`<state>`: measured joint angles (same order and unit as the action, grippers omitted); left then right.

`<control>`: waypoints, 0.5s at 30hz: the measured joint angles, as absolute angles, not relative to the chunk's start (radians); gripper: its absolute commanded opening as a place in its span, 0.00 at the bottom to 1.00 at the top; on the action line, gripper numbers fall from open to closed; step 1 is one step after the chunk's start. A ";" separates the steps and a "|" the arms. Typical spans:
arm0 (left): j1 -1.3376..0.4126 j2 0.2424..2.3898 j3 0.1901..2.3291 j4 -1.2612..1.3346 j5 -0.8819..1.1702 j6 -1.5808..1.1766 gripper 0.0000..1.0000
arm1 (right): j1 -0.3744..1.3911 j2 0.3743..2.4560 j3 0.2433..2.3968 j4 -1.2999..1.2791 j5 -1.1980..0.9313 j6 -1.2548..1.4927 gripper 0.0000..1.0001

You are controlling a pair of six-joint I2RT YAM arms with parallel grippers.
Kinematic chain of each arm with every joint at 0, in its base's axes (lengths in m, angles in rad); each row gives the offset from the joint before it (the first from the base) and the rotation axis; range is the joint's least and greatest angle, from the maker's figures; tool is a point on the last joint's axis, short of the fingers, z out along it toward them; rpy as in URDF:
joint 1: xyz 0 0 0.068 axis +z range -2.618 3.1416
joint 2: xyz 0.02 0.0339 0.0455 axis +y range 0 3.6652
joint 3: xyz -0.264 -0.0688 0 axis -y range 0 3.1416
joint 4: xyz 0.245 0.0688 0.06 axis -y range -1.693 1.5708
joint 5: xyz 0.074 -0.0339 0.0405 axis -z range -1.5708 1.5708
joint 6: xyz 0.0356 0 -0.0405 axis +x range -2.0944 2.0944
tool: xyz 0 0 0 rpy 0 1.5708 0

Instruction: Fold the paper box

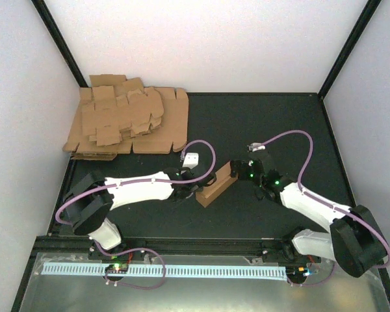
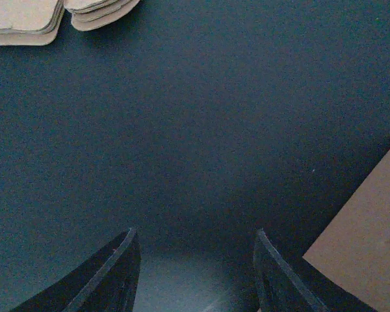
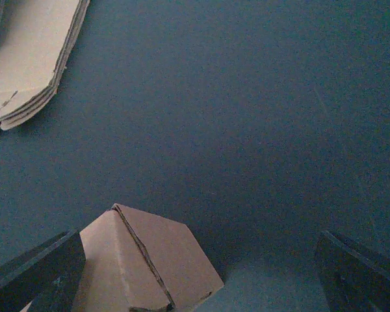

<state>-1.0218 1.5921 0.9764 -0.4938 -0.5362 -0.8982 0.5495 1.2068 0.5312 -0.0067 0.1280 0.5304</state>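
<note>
The paper box (image 1: 216, 183) is a small brown oblong carton lying aslant on the dark mat between the two arms. My left gripper (image 1: 193, 189) sits at its left end. In the left wrist view that gripper (image 2: 195, 231) is open with only mat between its fingers (image 2: 110, 273), and the box (image 2: 370, 240) lies outside the right finger. My right gripper (image 1: 242, 170) is at the box's right end. In the right wrist view it (image 3: 198, 234) stands wide open, and the box's end (image 3: 143, 266) lies between the jaws, close to the left finger (image 3: 39, 273).
A thick pile of flat brown cardboard sheets (image 1: 127, 123) lies at the back left of the mat; its edges show in the left wrist view (image 2: 26, 19) and the right wrist view (image 3: 32, 58). White walls enclose the table on three sides.
</note>
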 measured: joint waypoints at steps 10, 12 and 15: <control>-1.022 1.581 0.998 -0.542 -0.572 -0.822 0.56 | 0.548 1.121 0.639 -0.191 0.124 0.429 0.99; -1.019 1.552 1.000 -0.544 -0.567 -0.787 0.55 | 0.548 1.099 0.669 -0.223 0.114 0.403 0.99; -1.001 1.484 1.000 -0.546 -0.529 -0.733 0.52 | 0.548 1.071 0.695 -0.257 0.097 0.371 0.91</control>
